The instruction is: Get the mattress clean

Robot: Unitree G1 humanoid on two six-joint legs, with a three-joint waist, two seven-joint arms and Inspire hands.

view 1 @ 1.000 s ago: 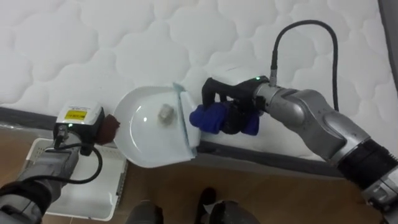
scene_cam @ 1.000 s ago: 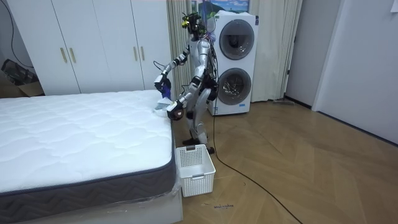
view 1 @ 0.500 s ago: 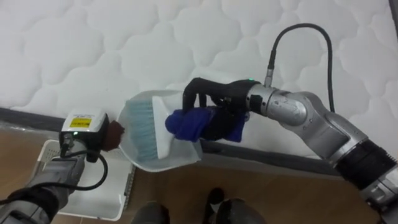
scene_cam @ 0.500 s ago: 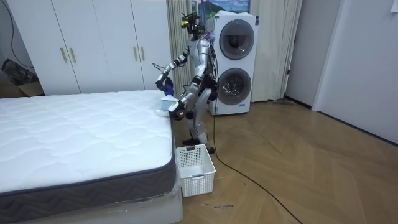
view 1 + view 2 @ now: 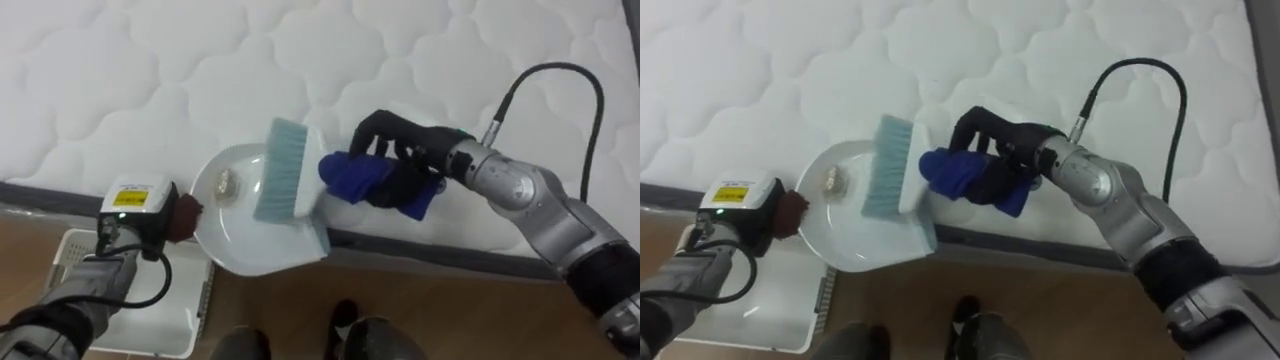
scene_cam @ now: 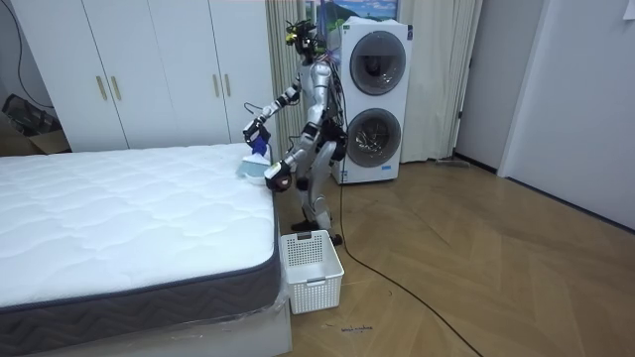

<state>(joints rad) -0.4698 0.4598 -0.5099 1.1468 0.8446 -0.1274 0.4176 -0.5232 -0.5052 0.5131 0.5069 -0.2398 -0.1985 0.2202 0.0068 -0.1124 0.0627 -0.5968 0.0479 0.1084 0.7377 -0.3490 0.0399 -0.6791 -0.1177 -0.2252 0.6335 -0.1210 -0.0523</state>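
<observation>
The right hand (image 5: 408,160) is curled tight round the blue handle of a hand brush (image 5: 284,171), whose pale bristles rest on the white dustpan (image 5: 243,240) at the mattress's (image 5: 150,80) near edge. A small scrap (image 5: 226,184) lies in the pan. The left hand (image 5: 132,198) grips the pan's dark handle at the left. A white basket (image 5: 186,300) stands on the floor below.

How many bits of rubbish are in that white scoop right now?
1. A small crumpled scrap lies in the dustpan, just left of the brush that reaches over it. More bits could be hidden under the brush.
</observation>
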